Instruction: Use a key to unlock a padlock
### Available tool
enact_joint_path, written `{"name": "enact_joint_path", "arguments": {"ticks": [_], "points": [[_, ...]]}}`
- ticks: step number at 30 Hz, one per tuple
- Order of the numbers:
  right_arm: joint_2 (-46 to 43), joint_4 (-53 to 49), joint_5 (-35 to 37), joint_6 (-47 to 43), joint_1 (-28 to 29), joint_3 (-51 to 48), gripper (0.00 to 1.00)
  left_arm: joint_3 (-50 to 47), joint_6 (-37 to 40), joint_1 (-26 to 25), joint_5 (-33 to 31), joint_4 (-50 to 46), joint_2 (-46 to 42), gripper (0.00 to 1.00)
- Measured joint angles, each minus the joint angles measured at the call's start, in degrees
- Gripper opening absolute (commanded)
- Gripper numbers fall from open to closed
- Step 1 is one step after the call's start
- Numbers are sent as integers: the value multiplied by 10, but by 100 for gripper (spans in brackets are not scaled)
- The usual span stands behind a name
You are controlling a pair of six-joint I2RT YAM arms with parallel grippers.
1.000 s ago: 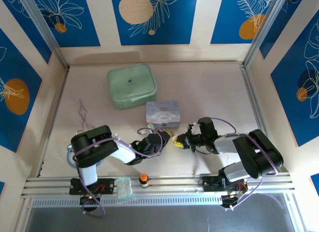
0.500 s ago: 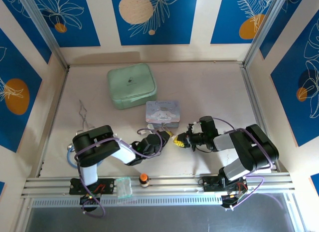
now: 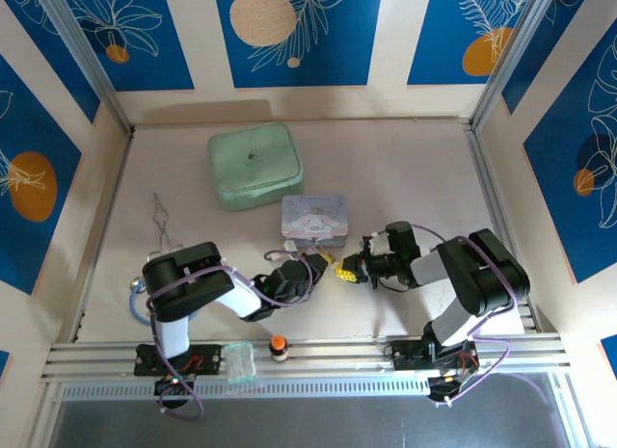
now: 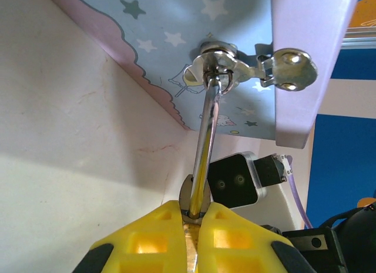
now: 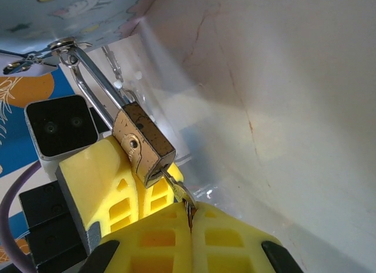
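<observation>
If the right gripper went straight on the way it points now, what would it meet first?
The padlock: the right gripper, shut on the key, points straight at the bottom end of its brass body, and the key's tip looks to be at or in that end, though depth there is unclear.

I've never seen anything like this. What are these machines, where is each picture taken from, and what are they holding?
These are two robot arms bolted at the near edge of a table. The wide picture looks down from above; each close-up comes from a camera on one arm's wrist, so its yellow fingers show. On the table lie a green case and a pastel cartoon tin; a small orange-capped bottle stands by the front rail. A brass padlock is hooked by its shackle through the tin's clasp. The left jaws are shut on the padlock; the right jaws pinch a tiny key, its tip at the lock's bottom end.
</observation>
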Motion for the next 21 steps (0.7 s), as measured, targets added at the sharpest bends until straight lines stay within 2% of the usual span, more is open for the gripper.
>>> {"name": "enact_joint_path", "arguments": {"ticks": [12, 21], "points": [[9, 22, -4, 16, -2, 1, 0, 0, 2, -1, 9, 0, 0, 0], [-15, -4, 43, 28, 18, 1, 0, 0, 2, -1, 9, -3, 0, 0]]}}
